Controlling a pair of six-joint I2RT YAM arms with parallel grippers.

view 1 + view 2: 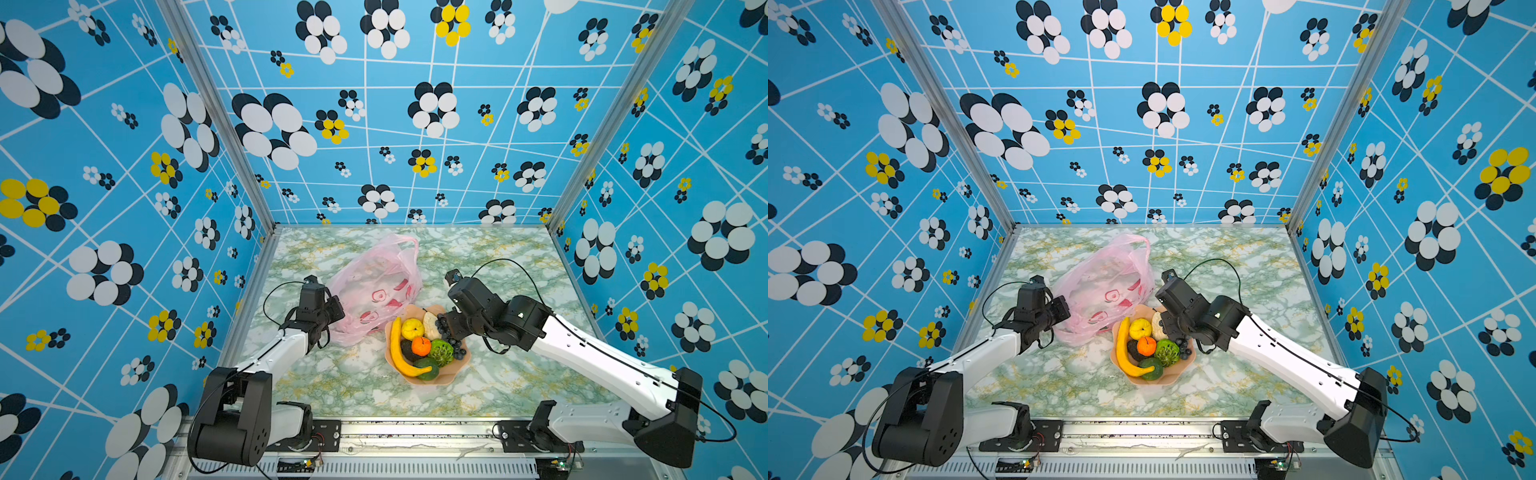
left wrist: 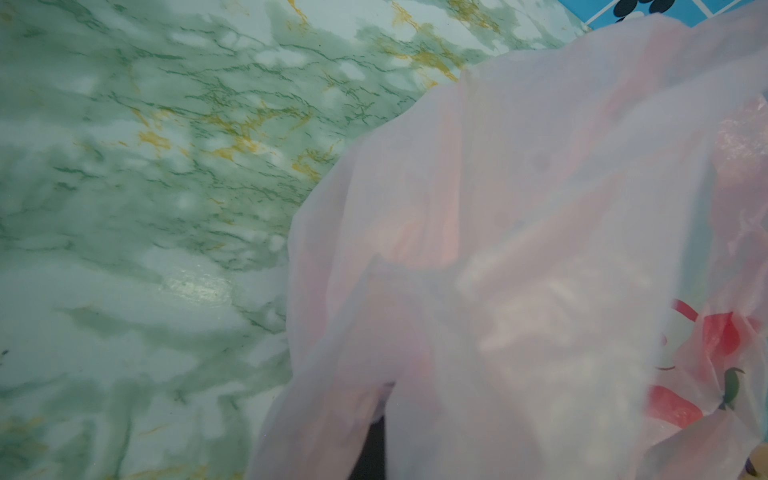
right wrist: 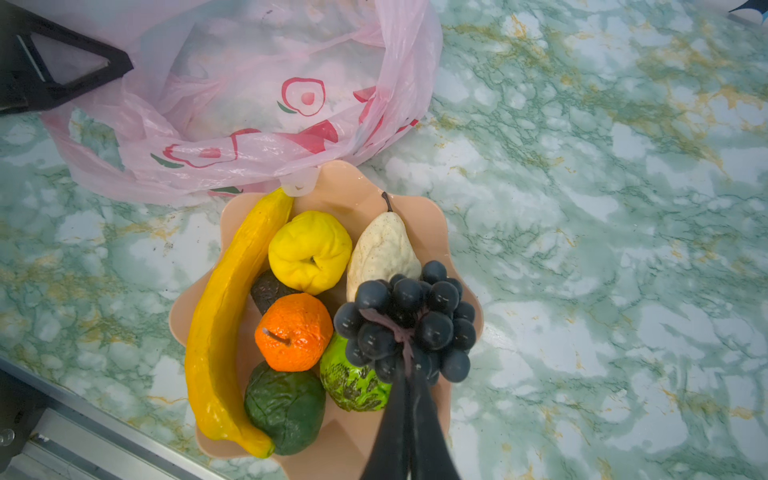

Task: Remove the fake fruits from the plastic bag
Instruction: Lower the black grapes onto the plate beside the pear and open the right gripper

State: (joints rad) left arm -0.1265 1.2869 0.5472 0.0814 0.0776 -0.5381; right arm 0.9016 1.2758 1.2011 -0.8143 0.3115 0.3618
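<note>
Pinching purple plastic grape bunch (image 3: pixel 432 299) at 3 o'clock of peach scalloped bowl (image 3: pixel 440 232) with right gripper (image 3: pixel 409 353), clamping thin pink bag (image 1: pixel 374 282) with left gripper (image 1: pixel 334 311).

Green marble table (image 1: pixel 519 270) carries pink bag (image 1: pixel 374 286) and peach bowl (image 1: pixel 451 374).

Lab test booth: patterned walls (image 1: pixel 374 124), aluminium frame (image 1: pixel 218 116), marble-print tabletop (image 1: pixel 498 257).

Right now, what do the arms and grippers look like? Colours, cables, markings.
Matching left arm and right arm: white link shells, black joint housings. Thin black cable loops at each wrist. Both left gripper and right gripper black, slim fingers; triangular cut-out visible on the left.
</note>
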